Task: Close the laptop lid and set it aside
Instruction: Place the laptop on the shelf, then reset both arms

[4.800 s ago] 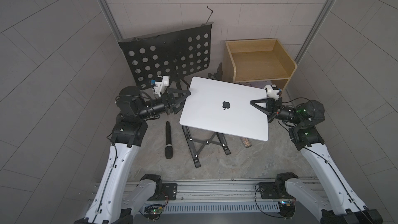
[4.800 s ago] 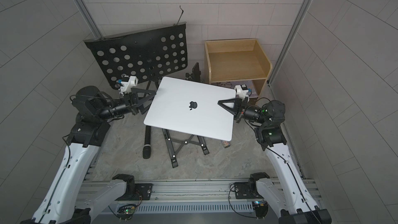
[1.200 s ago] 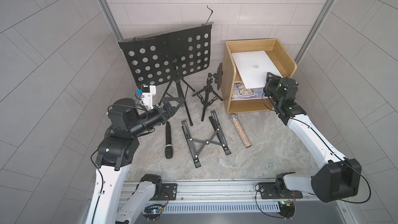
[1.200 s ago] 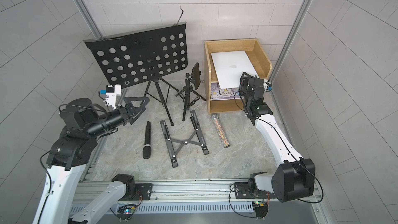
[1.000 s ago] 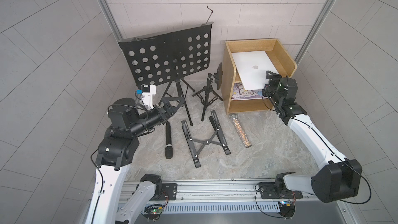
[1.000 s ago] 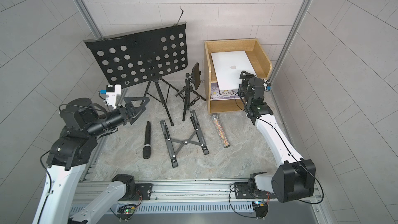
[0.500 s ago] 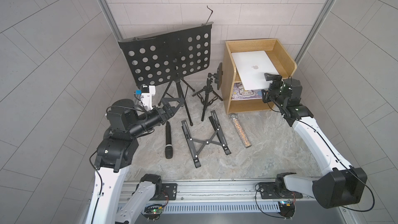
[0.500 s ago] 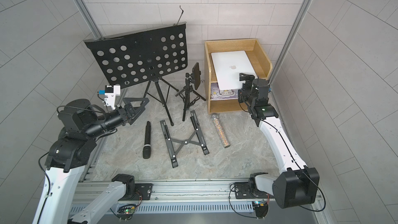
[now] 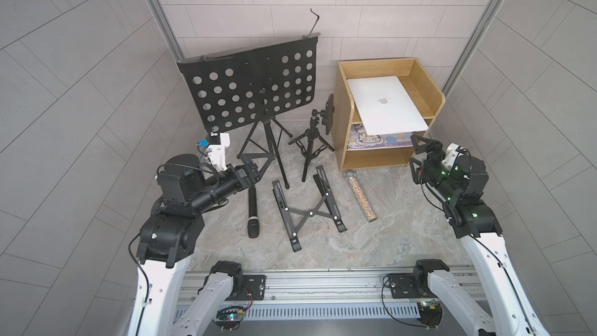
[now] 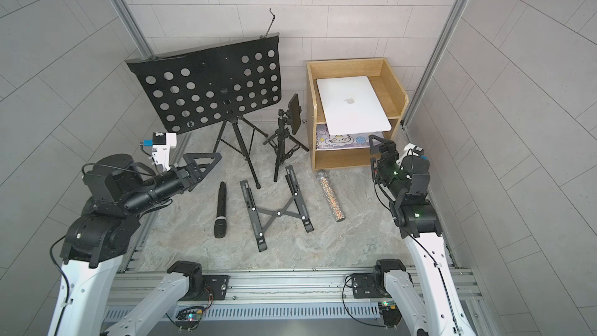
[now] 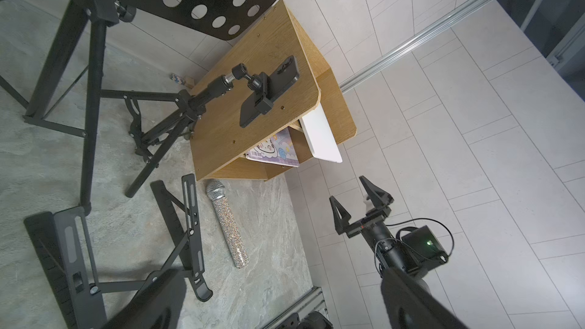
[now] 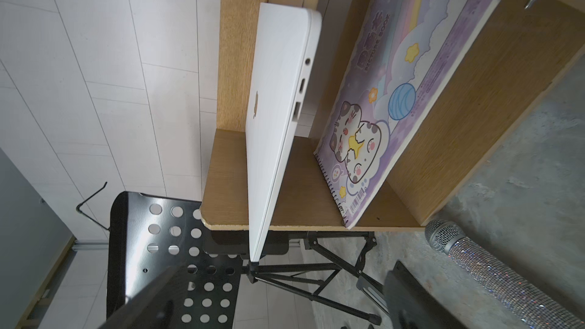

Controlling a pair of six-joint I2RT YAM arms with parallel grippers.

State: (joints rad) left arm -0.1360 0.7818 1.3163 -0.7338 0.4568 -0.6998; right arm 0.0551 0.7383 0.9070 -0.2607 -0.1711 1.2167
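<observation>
Laptop (image 9: 386,105) sits at about 1 o'clock in both top views, on the top tier of the wooden shelf unit (image 9: 431,98). Lid (image 10: 352,105) is shut, logo side up. Its near edge sticks out past the shelf front, over the purple picture book (image 12: 395,90) on the tier below (lying flat or slightly tipped, can't tell). Ports on one side edge show in the right wrist view.

Right gripper (image 11: 346,189) is at 3 o'clock, just in front of the shelf's near right corner. Its jaws are spread wide with nothing between them, clear of the laptop. Left gripper (image 10: 206,164) is at 9 o'clock, above the floor near the music stand's legs, jaws also wide apart and empty.

On the floor, the black X-frame stand (image 9: 310,213) lies unfolded near centre. Black microphone (image 9: 252,214) lies at its 9 o'clock, just beside it. Glitter microphone (image 9: 360,197) lies at its 3 o'clock, head toward the shelf. Perforated music stand (image 9: 255,66) stands at 11 o'clock. Small tripod (image 9: 311,143) with a phone (image 9: 329,113) clamped on it stands at 12 o'clock, between music stand and shelf, the phone close to the shelf's side wall.
</observation>
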